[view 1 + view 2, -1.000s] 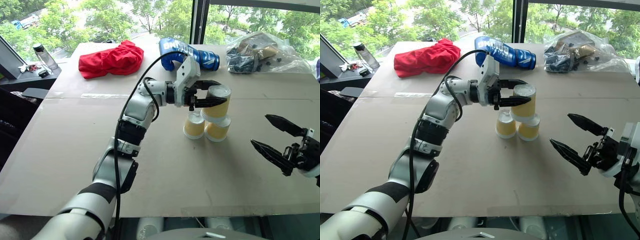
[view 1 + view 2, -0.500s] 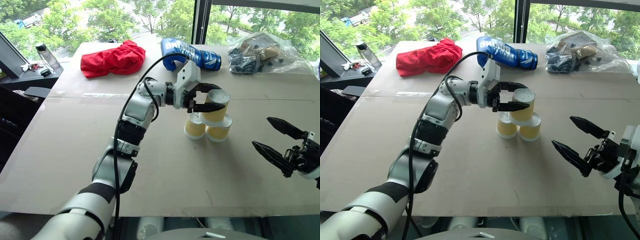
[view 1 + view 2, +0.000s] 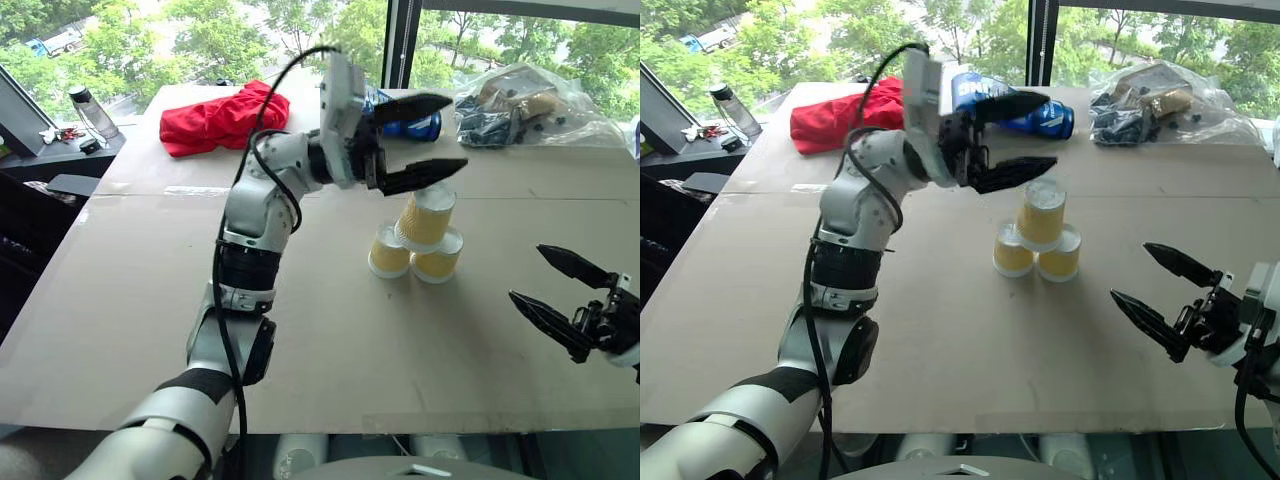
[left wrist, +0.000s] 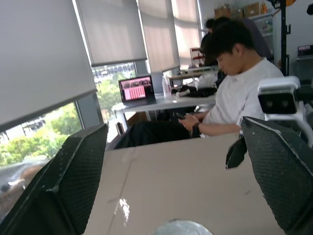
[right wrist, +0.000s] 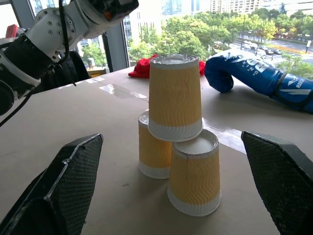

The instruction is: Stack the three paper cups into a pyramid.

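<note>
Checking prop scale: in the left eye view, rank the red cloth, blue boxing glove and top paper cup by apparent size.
1. red cloth, largest
2. blue boxing glove, partly hidden by the left gripper, so unsure
3. top paper cup, smallest

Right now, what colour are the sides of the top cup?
Yellow-tan with wavy ribs, white at the rim, on the top cup; the right wrist view shows it best.
</note>
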